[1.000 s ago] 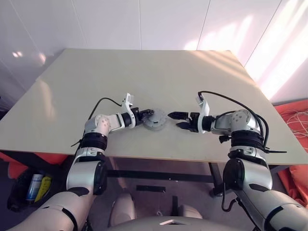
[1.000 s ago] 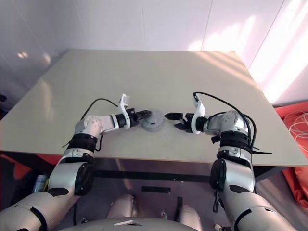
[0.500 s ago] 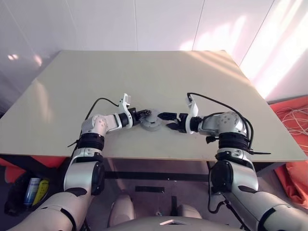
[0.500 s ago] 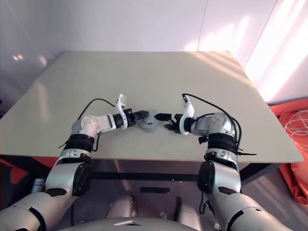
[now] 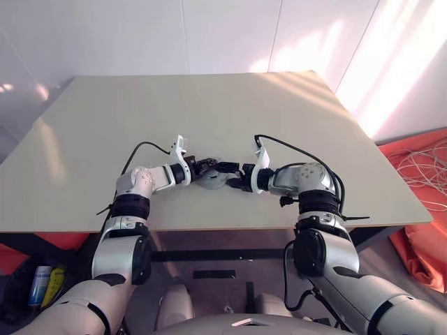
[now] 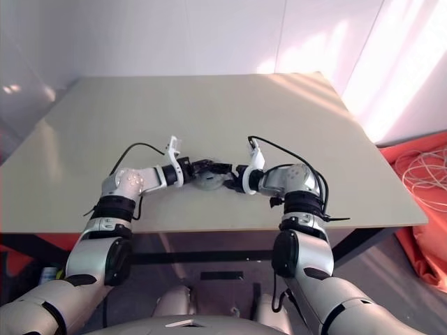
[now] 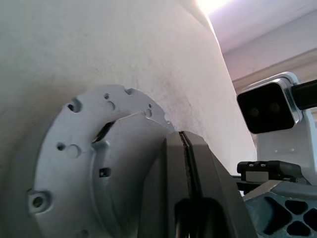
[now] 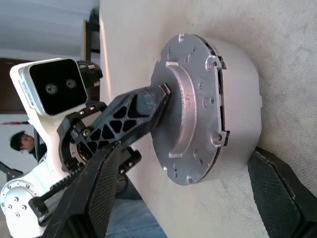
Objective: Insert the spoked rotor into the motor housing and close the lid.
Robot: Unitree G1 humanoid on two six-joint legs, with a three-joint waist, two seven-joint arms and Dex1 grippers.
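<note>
Beige counter (image 5: 209,105) backed by white wall; motor housing (image 8: 233,104) laid flat, lid (image 8: 190,106) upward, pressed by closed left hand (image 5: 207,166); right hand (image 5: 230,177) spread open at 3 o'clock.

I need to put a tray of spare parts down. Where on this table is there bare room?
The table is bare along its far half and towards both side edges. It is crowded near the front middle, where the left gripper and right gripper meet at the motor housing.

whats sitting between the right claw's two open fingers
The round grey metal motor housing with its lid on, resting on the beige table. The right wrist view shows one black finger on either side.
</note>
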